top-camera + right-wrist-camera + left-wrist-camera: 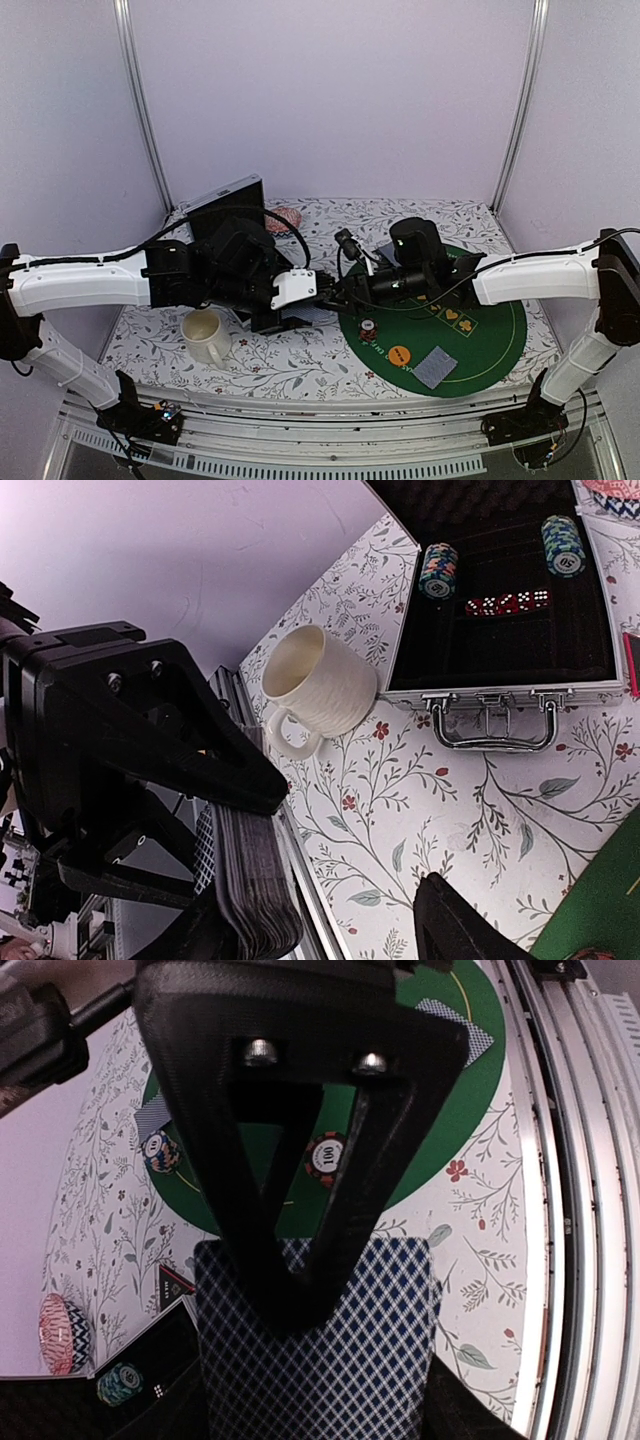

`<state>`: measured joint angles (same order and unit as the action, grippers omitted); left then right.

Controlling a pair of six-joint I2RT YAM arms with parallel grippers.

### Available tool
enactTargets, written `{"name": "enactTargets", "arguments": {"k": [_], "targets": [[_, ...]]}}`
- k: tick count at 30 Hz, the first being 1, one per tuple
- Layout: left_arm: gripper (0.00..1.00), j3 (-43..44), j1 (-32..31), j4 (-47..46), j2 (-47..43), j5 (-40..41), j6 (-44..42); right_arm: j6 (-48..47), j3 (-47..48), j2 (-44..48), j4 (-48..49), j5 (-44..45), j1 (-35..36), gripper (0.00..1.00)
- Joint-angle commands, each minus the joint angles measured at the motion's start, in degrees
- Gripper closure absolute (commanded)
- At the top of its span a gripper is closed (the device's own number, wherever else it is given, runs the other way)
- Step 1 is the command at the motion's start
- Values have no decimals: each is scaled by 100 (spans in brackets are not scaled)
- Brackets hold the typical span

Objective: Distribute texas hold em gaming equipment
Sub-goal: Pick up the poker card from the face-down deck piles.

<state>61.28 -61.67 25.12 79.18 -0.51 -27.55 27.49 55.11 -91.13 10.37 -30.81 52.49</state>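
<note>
- Left gripper is clamped on a deck of cards, blue diamond backs toward its camera. The right gripper's dark fingers cover the deck's upper middle, and the frame cuts off the lower edge.
- Flowered cloth shows on both sides of the deck, just off the rim of the green mat. I cannot tell if the deck touches the table.
- In the right wrist view the same deck appears edge-on as dark layers, its lower part lost in shadow.
- Right gripper sits nose to nose with the left one at mid-table. From above the black bodies merge and the jaws cannot be made out.
- Its own camera catches both dark fingers at the bottom edge. It is part open, not clenched.
- On the mat lie a striped chip, an orange disc and a grey card. The right arm hides the mat's far part.
- A second chip lies at the mat's rim, partly behind a finger.
- The open case holds two chip stacks and a row of red dice. Its lid is cut off.
- A triangle marker is by the case, half hidden.
- The mug stands on the cloth near the case.
</note>
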Motion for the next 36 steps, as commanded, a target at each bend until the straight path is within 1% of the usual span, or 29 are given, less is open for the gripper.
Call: {"name": "enactTargets", "arguments": {"k": [1,8,10,14,16,18,20,22,23,25,27,33,35,36], "targets": [[40,-71,-69,-190,-176,107,-14,-84,37,292,-207,408,42,39],[40,-89,-72,-201,-179,195,-48,-261,217,403,-740,490,35,41],[40,-97,-72,-199,-184,207,-49,-270,249,397,-782,408,42,44],[40,-97,-68,-201,-191,207,-59,-318,349,418,-930,391,42,54],[40,-105,-70,-201,-193,207,-60,-332,349,460,-887,348,38,65],[40,-113,-70,-201,-197,216,-64,-323,374,480,-912,287,37,74],[40,-124,-67,-205,-192,227,-71,-329,402,518,-979,264,37,79],[40,-133,-73,-210,-192,227,-75,-344,404,566,-1000,256,41,80],[40,-133,-72,-210,-193,226,-82,-349,404,595,-1017,253,36,85],[40,-142,-72,-218,-188,236,-84,-365,391,653,-1041,219,42,92],[40,-148,-71,-234,-176,252,-93,-381,395,694,-1051,191,40,96],[40,-159,-63,-234,-172,269,-110,-401,391,724,-1045,130,35,97],[40,-159,-57,-240,-177,263,-115,-368,410,664,-1037,137,42,92],[40,-149,-57,-237,-186,262,-115,-356,419,627,-1037,132,42,88]]}}
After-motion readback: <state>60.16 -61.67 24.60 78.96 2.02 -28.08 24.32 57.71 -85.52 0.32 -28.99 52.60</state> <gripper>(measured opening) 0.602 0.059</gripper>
